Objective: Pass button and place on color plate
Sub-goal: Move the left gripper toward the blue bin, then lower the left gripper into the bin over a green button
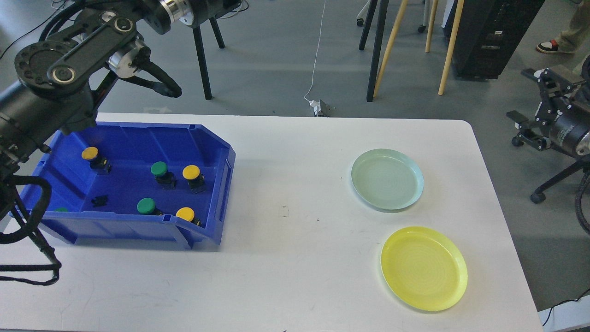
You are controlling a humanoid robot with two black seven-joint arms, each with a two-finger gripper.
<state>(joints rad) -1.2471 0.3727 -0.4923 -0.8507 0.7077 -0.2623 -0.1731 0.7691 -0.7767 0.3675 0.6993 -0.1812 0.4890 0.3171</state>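
Note:
Several push buttons lie in a blue bin (221, 184) at the table's left. Yellow-capped buttons (191, 172) sit among green-capped buttons (159, 168), with more of each near the bin's front lip. A pale green plate (387, 179) and a yellow plate (424, 267) rest empty on the right side of the table. My left arm (69, 60) arches above the bin's back left corner and its far end leaves the view at the top, so its gripper is hidden. My right gripper (520, 128) hovers off the table's right edge, fingers apart and holding nothing.
The white table (295, 207) is bare between bin and plates. A small black part (100, 200) lies loose in the bin. Black cables (27, 230) hang at the left edge. Chair and easel legs stand on the floor behind the table.

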